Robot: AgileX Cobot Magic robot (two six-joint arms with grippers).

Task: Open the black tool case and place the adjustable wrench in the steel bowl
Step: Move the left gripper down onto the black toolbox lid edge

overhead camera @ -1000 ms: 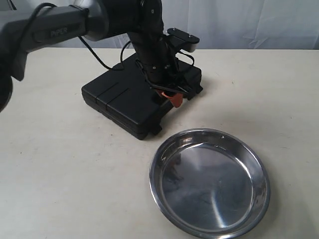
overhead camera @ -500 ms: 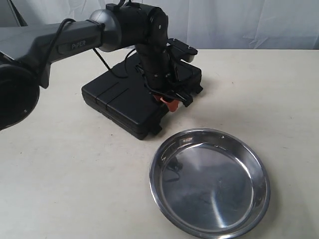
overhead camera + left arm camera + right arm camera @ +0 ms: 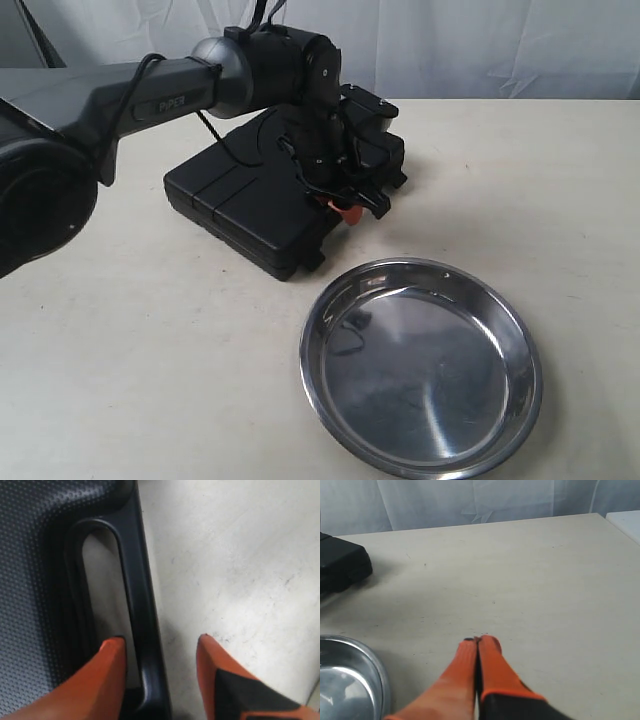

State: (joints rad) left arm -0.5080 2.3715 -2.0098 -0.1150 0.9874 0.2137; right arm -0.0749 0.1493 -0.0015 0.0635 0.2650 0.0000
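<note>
The black tool case [image 3: 262, 203] lies shut on the table, so the adjustable wrench is hidden. My left gripper [image 3: 345, 208] hangs at the case's near right edge, jaws open. In the left wrist view this gripper [image 3: 159, 639] straddles the handle bar [image 3: 136, 575]: one orange finger [image 3: 107, 675] sits in the handle cutout, the other outside over the table. The steel bowl [image 3: 420, 365] stands empty in front of the case. My right gripper [image 3: 479, 641] is shut on nothing, well above the table beside the bowl's rim [image 3: 377, 672].
The beige table [image 3: 140, 350] carries only the case and the bowl. A white curtain [image 3: 480, 45] hangs behind it. A case corner [image 3: 342, 562] shows in the right wrist view, and the table's far edge [image 3: 495, 522] runs ahead.
The left arm has swung further in and the wrist has dropped lower and closer onto the case's handle edge. Its jaws have stayed open. The case and bowl have not moved.
</note>
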